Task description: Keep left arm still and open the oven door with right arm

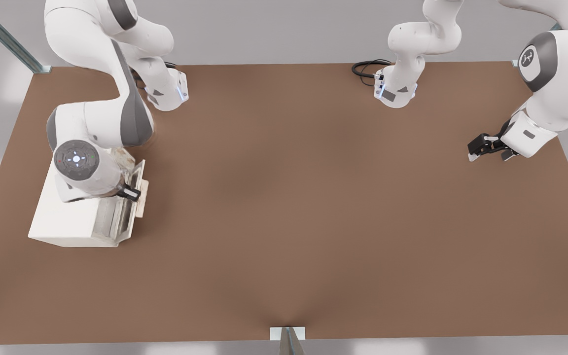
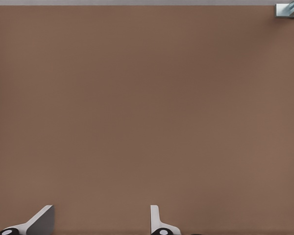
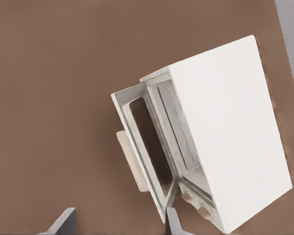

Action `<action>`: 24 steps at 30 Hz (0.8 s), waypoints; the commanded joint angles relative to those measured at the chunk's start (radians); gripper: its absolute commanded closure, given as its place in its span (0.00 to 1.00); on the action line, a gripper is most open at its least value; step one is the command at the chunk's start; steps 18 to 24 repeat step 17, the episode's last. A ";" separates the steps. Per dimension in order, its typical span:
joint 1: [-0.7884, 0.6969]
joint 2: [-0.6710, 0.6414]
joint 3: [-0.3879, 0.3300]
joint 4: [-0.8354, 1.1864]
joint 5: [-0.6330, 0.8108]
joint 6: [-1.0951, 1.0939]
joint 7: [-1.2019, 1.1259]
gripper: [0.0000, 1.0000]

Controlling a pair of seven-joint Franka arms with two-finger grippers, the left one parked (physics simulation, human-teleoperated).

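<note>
Oven [image 1: 67, 217] is placed on the table [image 1: 313, 222] at the front view's left; oven door [image 1: 136, 195] is swung partly outward; gripper [image 1: 128, 193] is positioned at the door's top edge.

Brown table [image 1: 284, 207]; cream oven [image 1: 67, 219] near one edge

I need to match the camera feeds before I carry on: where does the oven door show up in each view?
Front view: the oven door is at the front view's left, swung partly open from the oven, with the gripper at its top edge.
Left wrist view: not in it; only the table.
Right wrist view: mid-frame, ajar, window and tan handle visible.
Shared landmark: the cream oven body.
</note>
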 commanded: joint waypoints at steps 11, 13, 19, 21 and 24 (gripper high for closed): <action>-0.036 -0.072 -0.075 -0.069 0.136 0.098 -0.644 0.00; -0.036 -0.073 -0.075 -0.068 0.137 0.080 -0.646 0.00; -0.056 -0.073 -0.073 -0.068 0.137 0.080 -0.652 0.00; -0.056 -0.073 -0.073 -0.068 0.137 0.080 -0.652 0.00; -0.056 -0.073 -0.073 -0.068 0.137 0.080 -0.652 0.00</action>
